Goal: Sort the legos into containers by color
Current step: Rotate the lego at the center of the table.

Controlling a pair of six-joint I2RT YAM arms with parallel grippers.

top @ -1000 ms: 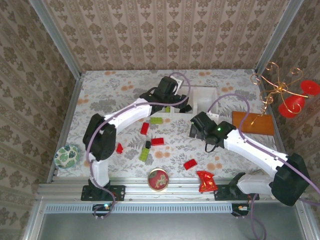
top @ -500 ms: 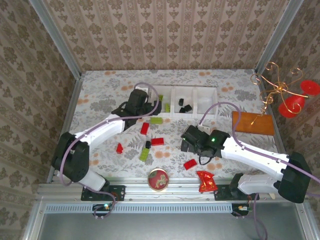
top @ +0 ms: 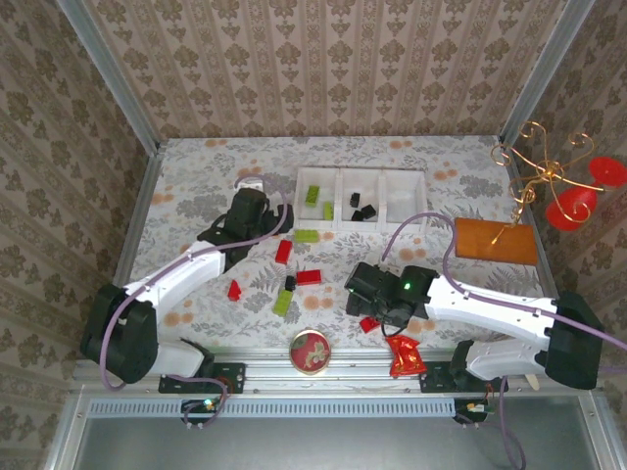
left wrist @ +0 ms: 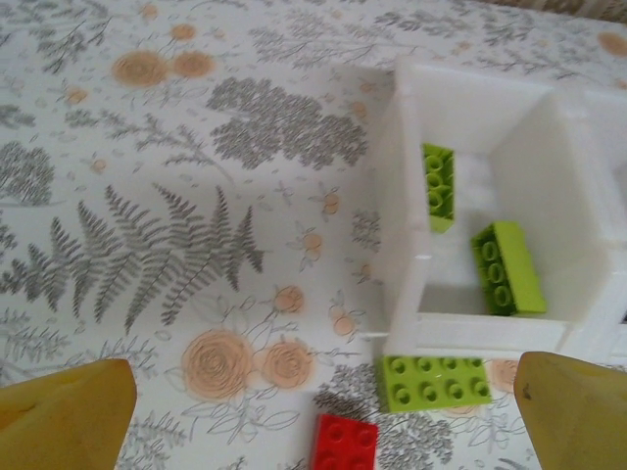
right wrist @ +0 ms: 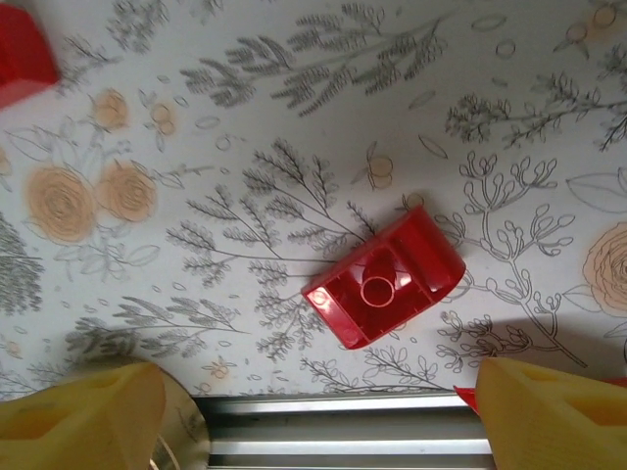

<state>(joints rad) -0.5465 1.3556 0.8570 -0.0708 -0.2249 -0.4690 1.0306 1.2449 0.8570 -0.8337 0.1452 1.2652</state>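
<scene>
The left gripper [left wrist: 323,367] has been drawn back from the containers [top: 364,171] and is now held just to their left, its jaws spread wide with nothing in them. The tray, covered by that arm a second ago, is laid bare again. Two green legos [left wrist: 506,266] are seen in the left compartment and black legos [top: 361,207] in the middle one, so a green drop is judged done. Another green brick [left wrist: 434,380] lies just outside the tray wall, with a red brick [left wrist: 345,443] near it. The right gripper [right wrist: 315,377] has been brought down to the near edge of the table [top: 196,176], over an upturned red lego [right wrist: 384,279]. Its jaws are being narrowed but stand apart, with the piece between them untouched, so nothing is grasped yet and a red pick is judged to be in hand. The right compartment looks empty, though its floor is hard to read from above. In the top view the targeted piece is partly covered by the right gripper. The black pieces cannot be counted, and a red shape [right wrist: 20,54] cut off at the corner of the right wrist view cannot be named.
</scene>
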